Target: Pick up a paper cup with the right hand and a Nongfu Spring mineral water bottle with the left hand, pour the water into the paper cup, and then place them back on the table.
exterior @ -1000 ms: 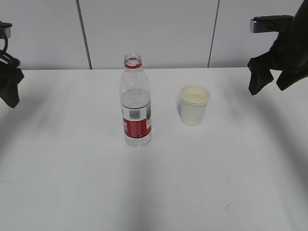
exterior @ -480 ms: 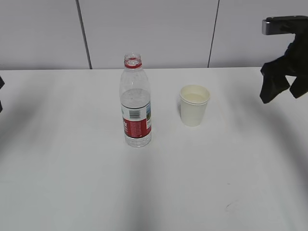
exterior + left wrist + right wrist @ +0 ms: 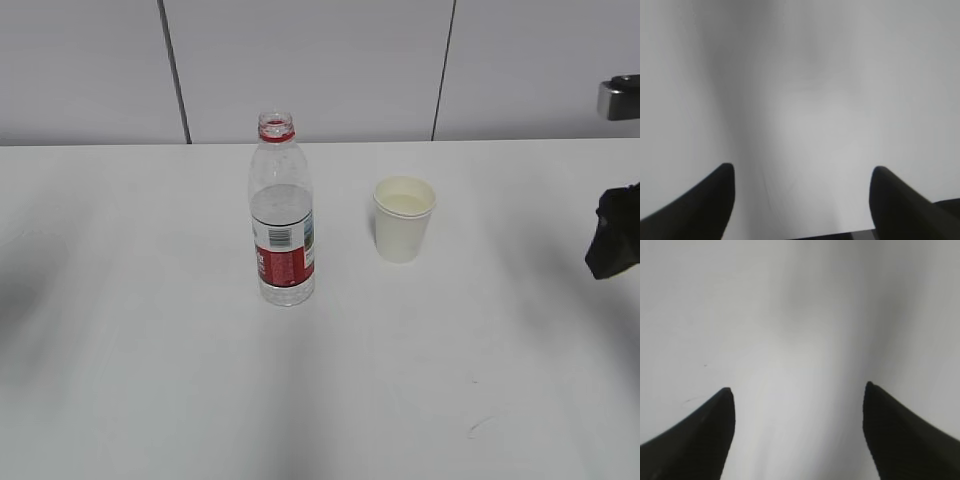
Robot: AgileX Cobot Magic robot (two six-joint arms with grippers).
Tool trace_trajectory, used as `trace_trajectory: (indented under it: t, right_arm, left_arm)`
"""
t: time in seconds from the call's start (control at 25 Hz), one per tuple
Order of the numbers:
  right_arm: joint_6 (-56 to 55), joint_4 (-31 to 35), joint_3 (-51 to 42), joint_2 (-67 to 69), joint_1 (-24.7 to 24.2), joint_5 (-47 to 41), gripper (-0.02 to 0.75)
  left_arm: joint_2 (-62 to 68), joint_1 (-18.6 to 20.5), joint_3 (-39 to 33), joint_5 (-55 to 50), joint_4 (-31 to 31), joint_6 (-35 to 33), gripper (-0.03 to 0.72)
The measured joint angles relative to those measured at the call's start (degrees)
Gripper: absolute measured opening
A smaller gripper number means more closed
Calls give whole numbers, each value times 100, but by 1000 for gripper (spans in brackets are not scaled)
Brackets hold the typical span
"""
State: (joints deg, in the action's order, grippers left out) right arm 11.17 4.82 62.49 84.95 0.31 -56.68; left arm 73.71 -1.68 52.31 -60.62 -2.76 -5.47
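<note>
Both arms have pulled outward: right hand (image 3: 612,245) now sits at the right edge, well right of the cup (image 3: 404,218); left hand (image 3: 800,172) has left the exterior view. Each hand's fingers are spread, holding nothing. Bottle (image 3: 281,210) stands left of cup on table (image 3: 150,380).

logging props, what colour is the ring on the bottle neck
Red neck ring, clearest in the exterior view.

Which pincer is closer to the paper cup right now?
The right. The right pincer hangs at the exterior view's right edge, well clear of the paper cup. The left pincer is out of that view, seeing only table.
</note>
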Motion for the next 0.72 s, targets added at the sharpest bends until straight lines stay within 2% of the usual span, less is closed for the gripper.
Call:
trace_trajectory:
  t: [0.32, 0.72]
  right_arm:
    - [5, 11, -1142, -1222, 0, 86, 591]
    - [5, 41, -2044, -2485, 0, 137, 591]
  left_arm:
    - [-1322, 0, -1023, 7, 110, 5, 510]
    - [-2727, 0, -1801, -164, 144, 118, 510]
